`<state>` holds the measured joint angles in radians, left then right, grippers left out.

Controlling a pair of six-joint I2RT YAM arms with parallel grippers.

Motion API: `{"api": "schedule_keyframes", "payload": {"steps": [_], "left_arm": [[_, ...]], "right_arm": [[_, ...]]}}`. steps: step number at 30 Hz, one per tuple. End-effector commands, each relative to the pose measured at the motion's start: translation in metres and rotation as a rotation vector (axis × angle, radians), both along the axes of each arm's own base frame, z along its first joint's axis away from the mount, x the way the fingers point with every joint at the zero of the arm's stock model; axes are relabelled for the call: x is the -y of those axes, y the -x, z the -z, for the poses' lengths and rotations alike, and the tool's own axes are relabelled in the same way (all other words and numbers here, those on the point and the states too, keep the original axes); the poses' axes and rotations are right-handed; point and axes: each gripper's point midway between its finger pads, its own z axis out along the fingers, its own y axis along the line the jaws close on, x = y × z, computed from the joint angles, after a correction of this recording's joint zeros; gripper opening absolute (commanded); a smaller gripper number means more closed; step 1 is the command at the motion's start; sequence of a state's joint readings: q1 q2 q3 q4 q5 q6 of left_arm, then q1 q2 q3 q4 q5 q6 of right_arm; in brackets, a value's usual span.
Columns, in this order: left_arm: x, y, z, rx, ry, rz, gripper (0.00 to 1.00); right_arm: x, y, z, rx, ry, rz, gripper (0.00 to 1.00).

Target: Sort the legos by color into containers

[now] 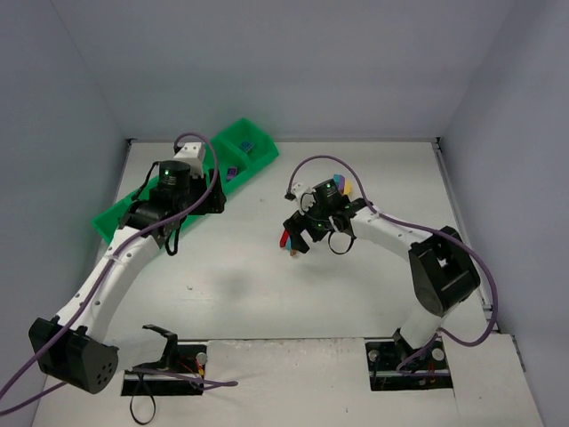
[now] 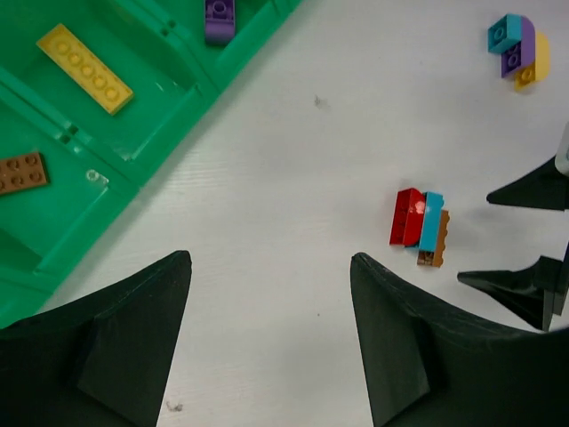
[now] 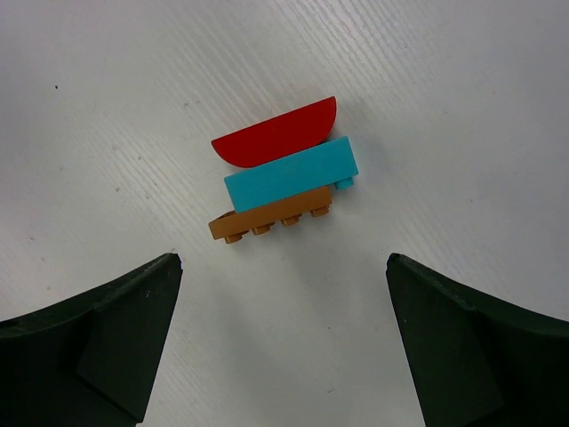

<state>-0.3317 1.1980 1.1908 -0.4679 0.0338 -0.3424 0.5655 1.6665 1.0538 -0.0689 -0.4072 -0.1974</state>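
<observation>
The right pincer point(image 3: 283, 267) is hovering wide and empty over the stuck-together red, teal and brown-orange plastic lego stack point(image 3: 284, 182), which is lying on the white bench point(image 3: 444, 89) well right of the long green plastic tray point(image 2: 53, 222). It is probably lining up a grasp. The left pincer point(image 2: 269, 260) is hanging wide and empty beside that tray.

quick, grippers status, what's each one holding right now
left gripper: open, holding nothing
right gripper: open, holding nothing, lego stack just beyond its tips
</observation>
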Motion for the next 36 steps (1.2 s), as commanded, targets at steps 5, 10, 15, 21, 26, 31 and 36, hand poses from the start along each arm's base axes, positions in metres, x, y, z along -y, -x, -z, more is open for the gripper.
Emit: {"api": "schedule_keyframes", "payload": {"steps": [5, 10, 15, 21, 26, 31, 36], "left_arm": [[-0.001, 0.024, -0.010, 0.009, 0.040, 0.020, 0.66], [0.003, 0.026, -0.006, -0.007, 0.048, 0.037, 0.66], [0.005, 0.026, 0.001, -0.025, 0.043, 0.046, 0.66], [0.004, 0.027, 0.006, -0.037, 0.036, 0.048, 0.66], [0.005, 0.029, 0.015, -0.059, 0.034, 0.055, 0.66], [0.005, 0.030, 0.019, -0.070, 0.033, 0.055, 0.66], [0.005, 0.030, 0.025, -0.086, 0.031, 0.059, 0.66]], "right_arm": [[-0.009, -0.016, 0.005, 0.076, 0.065, -0.134, 1.00], [-0.015, -0.016, 0.017, 0.074, 0.101, -0.191, 1.00], [-0.022, -0.022, 0.024, 0.079, 0.124, -0.204, 1.00], [-0.027, -0.031, 0.027, 0.092, 0.160, -0.204, 1.00], [-0.025, -0.032, 0.036, 0.079, 0.188, -0.218, 1.00], [-0.026, -0.031, 0.045, 0.054, 0.197, -0.236, 0.98], [-0.028, -0.032, 0.049, 0.044, 0.197, -0.250, 0.95]]}}
